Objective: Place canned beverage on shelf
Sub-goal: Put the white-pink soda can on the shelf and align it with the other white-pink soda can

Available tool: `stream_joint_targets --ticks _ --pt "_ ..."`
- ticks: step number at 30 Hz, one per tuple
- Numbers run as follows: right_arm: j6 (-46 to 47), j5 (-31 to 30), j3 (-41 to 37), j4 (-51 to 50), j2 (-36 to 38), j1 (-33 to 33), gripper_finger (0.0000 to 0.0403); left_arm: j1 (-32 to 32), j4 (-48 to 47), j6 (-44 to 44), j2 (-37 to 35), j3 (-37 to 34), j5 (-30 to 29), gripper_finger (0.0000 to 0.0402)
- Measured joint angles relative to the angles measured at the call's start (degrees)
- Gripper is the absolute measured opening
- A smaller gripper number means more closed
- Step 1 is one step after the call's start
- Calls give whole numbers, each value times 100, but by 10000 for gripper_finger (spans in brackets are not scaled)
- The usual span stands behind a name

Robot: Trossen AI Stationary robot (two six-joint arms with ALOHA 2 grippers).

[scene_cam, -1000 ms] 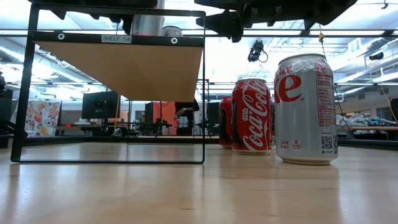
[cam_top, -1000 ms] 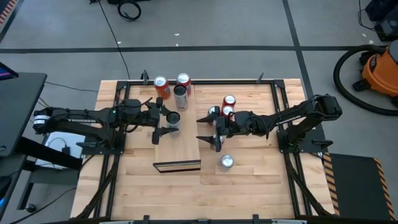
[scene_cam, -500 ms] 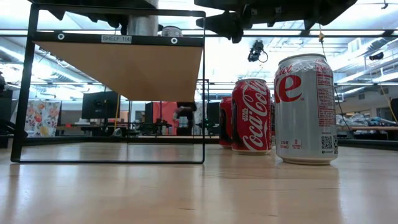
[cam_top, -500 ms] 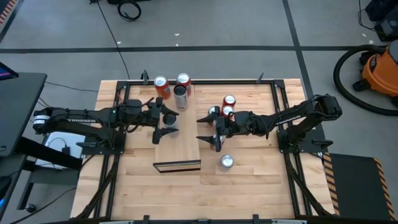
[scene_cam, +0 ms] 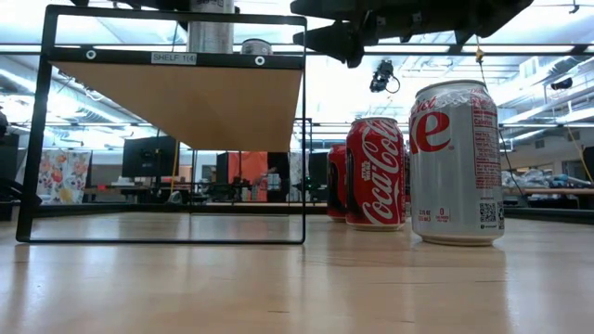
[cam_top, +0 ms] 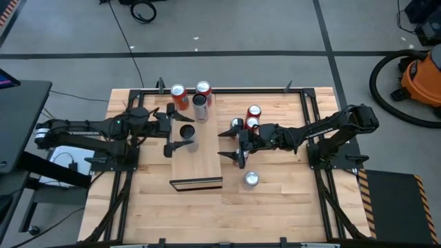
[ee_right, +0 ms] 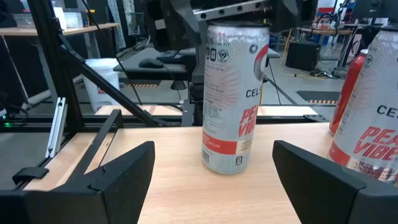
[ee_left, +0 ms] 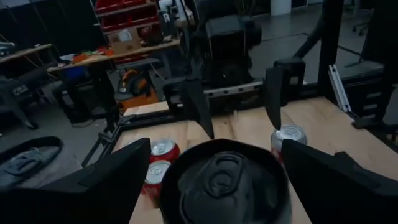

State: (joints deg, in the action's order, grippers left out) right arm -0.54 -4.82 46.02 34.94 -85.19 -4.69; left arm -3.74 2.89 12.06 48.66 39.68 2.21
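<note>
The shelf (cam_top: 201, 165) is a pale wood board raised on a black frame (scene_cam: 176, 57) at the table's middle. A tall silver canned beverage (ee_right: 233, 99) stands upright on the shelf's far part (cam_top: 187, 133). My left gripper (cam_top: 176, 129) hangs open at the can's left, slightly above it. Its fingers (ee_left: 109, 183) stand on either side of the can's dark top (ee_left: 225, 180), apart from it. My right gripper (cam_top: 229, 143) waits open at the shelf's right edge, level, facing the can, with nothing between its fingers.
Two cans (cam_top: 196, 96) cluster beyond the shelf's far end. Two red cola cans (cam_top: 253, 118) stand right of the shelf, behind my right gripper. A silver diet cola can (scene_cam: 457, 162) stands near the shelf's near right corner. Black rails frame the table.
My left gripper has opened and let go of the can. It has risen and drawn back a little toward the table's left edge, rolling slightly. The can stays upright on the shelf.
</note>
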Motion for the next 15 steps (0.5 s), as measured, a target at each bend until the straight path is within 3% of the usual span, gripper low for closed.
stream_joint_targets --ticks 15 --pt "0 0 -2 -2 0 -17 336 172 -1282 126 -746 7 -841 373"
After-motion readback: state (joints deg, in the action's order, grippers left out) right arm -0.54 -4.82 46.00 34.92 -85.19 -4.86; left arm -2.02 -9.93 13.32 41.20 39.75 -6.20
